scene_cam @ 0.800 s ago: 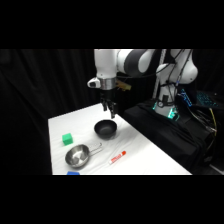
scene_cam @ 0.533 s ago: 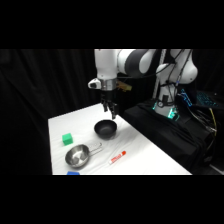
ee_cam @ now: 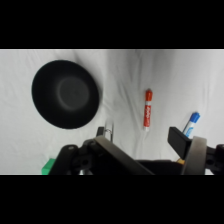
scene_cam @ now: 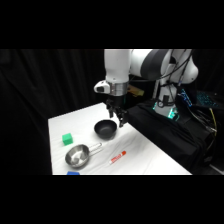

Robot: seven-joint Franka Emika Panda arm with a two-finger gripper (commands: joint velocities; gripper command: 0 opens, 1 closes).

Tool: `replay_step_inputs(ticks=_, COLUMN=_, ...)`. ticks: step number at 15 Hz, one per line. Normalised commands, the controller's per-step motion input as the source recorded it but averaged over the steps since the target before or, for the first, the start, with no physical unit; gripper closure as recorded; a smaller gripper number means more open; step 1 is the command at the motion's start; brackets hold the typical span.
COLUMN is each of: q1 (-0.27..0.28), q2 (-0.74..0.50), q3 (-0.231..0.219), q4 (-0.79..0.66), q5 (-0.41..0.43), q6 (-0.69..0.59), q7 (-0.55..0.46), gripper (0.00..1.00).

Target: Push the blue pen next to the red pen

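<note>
The arm has moved since the earlier frames; the objects sit in the same spots. The claw hangs above the tabletop, just beside the black bowl, nothing in its grip; whether the fingers are spread or closed, cannot tell. The surface is a white cloth with creases, black curtains behind, and dark gear with cables and a teal light off the right edge. In front of the bowl sits a metal pan with a short handle, and a green block lies on the left. The red pen lies right of the pan, red with a whitish section. In the wrist view the blue pen is slim and light blue with a darker blue cap, well apart from the red pen, partly hidden behind the claw's linkage.
</note>
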Motion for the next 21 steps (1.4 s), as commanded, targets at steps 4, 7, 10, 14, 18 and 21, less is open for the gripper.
replay_step_inputs(ticks=4, q1=0.133, q2=0.35, q3=0.077, q4=0.38, q5=-0.145, q6=-0.11, q7=0.48, gripper=0.00)
replay_step_inputs(ticks=7, q1=0.174, q2=0.48, q3=0.035, q4=0.48, q5=-0.100, q6=-0.11, q7=0.33, gripper=0.00)
replay_step_inputs(ticks=10, q1=0.201, q2=0.52, q3=0.009, q4=0.56, q5=-0.052, q6=-0.11, q7=0.20, gripper=0.00)
replay_step_inputs(ticks=14, q1=0.178, q2=0.43, q3=-0.003, q4=0.53, q5=0.041, q6=-0.06, q7=0.07, gripper=0.00)
replay_step_inputs(ticks=18, q1=0.064, q2=0.38, q3=0.039, q4=0.42, q5=0.228, q6=0.12, q7=-0.09, gripper=0.00)
replay_step_inputs(ticks=21, q1=-0.011, q2=0.40, q3=0.087, q4=0.32, q5=0.318, q6=0.30, q7=-0.22, gripper=0.00)
